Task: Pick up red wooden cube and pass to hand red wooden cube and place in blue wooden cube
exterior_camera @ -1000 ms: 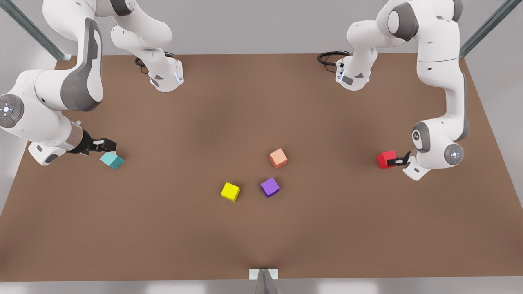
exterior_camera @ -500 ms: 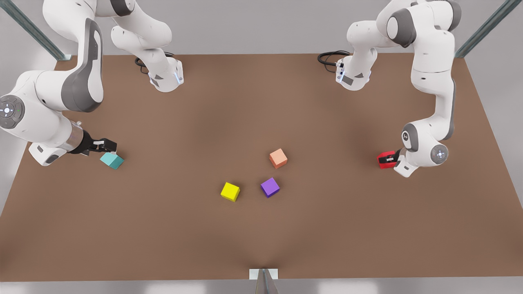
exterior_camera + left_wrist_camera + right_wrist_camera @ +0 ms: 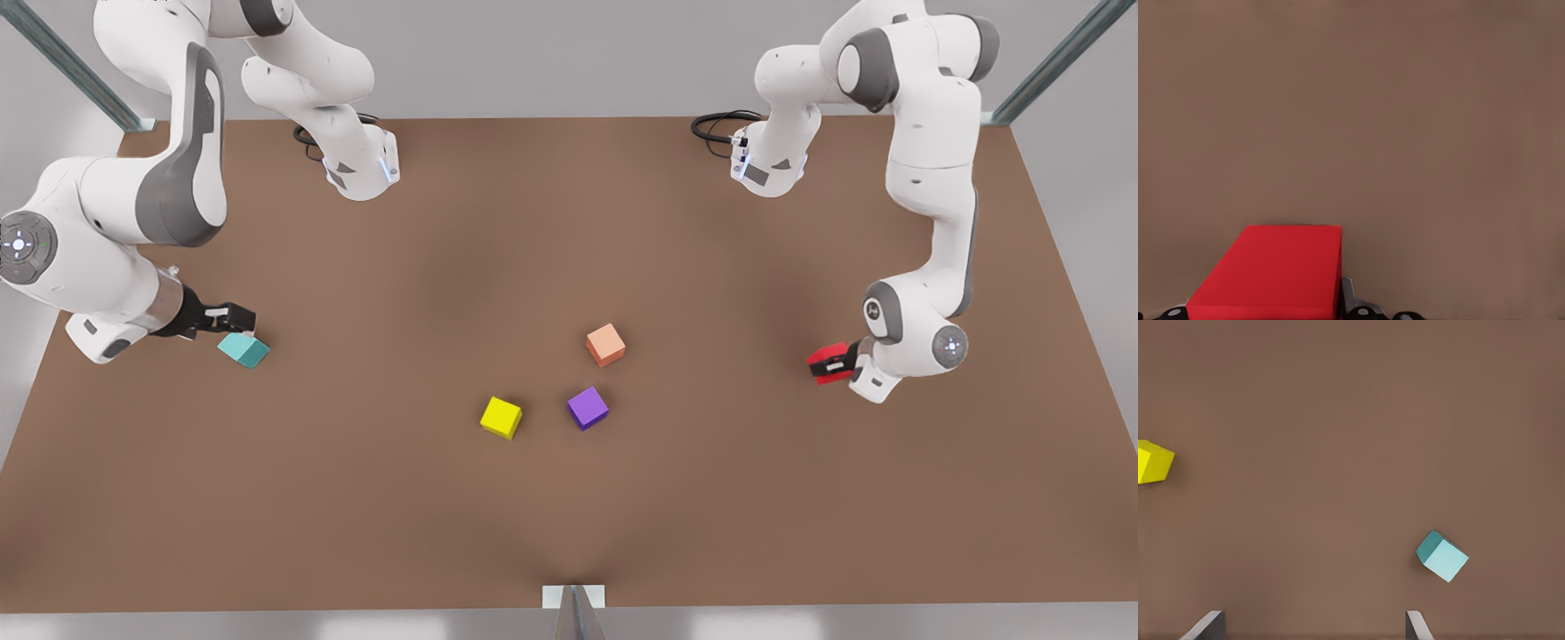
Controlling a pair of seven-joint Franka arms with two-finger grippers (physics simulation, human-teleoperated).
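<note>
A: Left gripper [image 3: 836,363] has shifted toward the front view's left and tilted, fingers pinching the red wooden cube [image 3: 827,364] above the desk [image 3: 569,498].

B: Handover transit. Right gripper [image 3: 233,316] holds near the blue wooden cube [image 3: 243,349], fingers spread.

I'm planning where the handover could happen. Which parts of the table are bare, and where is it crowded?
Bare: the wide stretch between the blue wooden cube and the yellow cube, the near edge of the table, and the strip between the salmon cube and the red wooden cube. Crowded: the middle, where yellow, salmon and purple cube cluster.
</note>
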